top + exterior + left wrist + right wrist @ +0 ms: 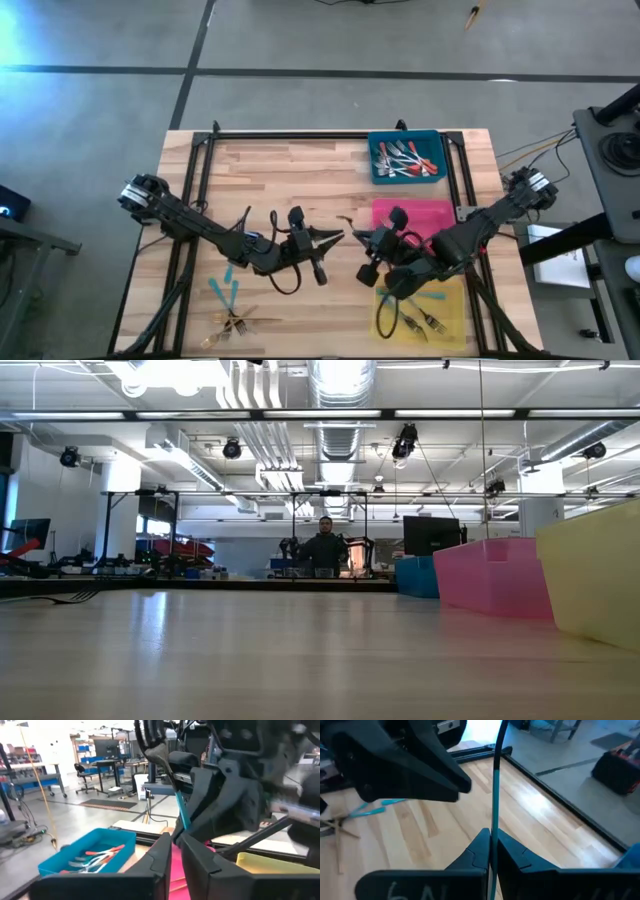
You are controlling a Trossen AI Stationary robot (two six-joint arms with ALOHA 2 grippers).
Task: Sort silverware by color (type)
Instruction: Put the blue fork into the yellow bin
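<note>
Right claw closed tight on the handle of a teal fork, held upright above mid-bench. Met the left claw tip to tip there in the high view, both arms reaching in toward the centre. Left claw seen just beside the lower end of the same fork in the left wrist view; couldn't tell how far open it was, or whether it touched the fork at all. Fork plainly clamped by the right claw only.

Elsewhere on the bench:
- Blue tray at the far right corner, loaded with red-handled forks.
- Pink tray next to it, nearer the front, partly covered by the right arm.
- Yellow tray at the front right, with teal forks inside.
- Loose teal forks lying on the bare wood at the front left.
- Small heap of loose gold forks just in front of those.

In the low view, neither claw in sight. Three trays lined up along the right side, a person standing far back in the room.
</note>
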